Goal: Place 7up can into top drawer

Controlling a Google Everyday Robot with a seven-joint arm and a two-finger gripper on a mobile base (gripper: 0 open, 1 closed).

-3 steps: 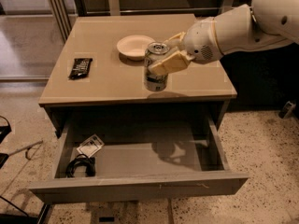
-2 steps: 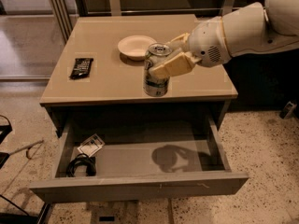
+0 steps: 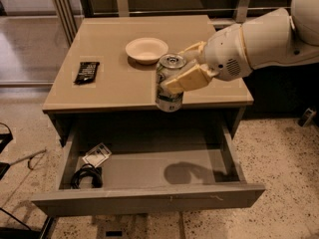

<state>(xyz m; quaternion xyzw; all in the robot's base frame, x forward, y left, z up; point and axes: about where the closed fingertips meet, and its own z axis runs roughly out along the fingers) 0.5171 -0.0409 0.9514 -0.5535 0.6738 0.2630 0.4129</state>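
Observation:
The 7up can [image 3: 168, 96], silver and green with a pull-tab top, is held upright in the air in my gripper [image 3: 185, 69], whose cream fingers [image 3: 187, 78] are shut around its upper half. The can hangs over the front edge of the beige table [image 3: 114, 91], above the open top drawer [image 3: 149, 171]. The drawer is pulled out wide, with a grey interior and a flat grey front panel [image 3: 149, 199]. My white arm [image 3: 259, 41] reaches in from the right.
A shallow cream bowl [image 3: 146, 49] sits on the table behind the can. A black remote-like object [image 3: 86, 71] lies at the table's left. In the drawer's left part lie a coiled black cable [image 3: 86, 177] and a small white packet [image 3: 97, 155].
My gripper has carried the can forward, from over the tabletop to over its front edge. Its shadow in the drawer has shifted toward the front.

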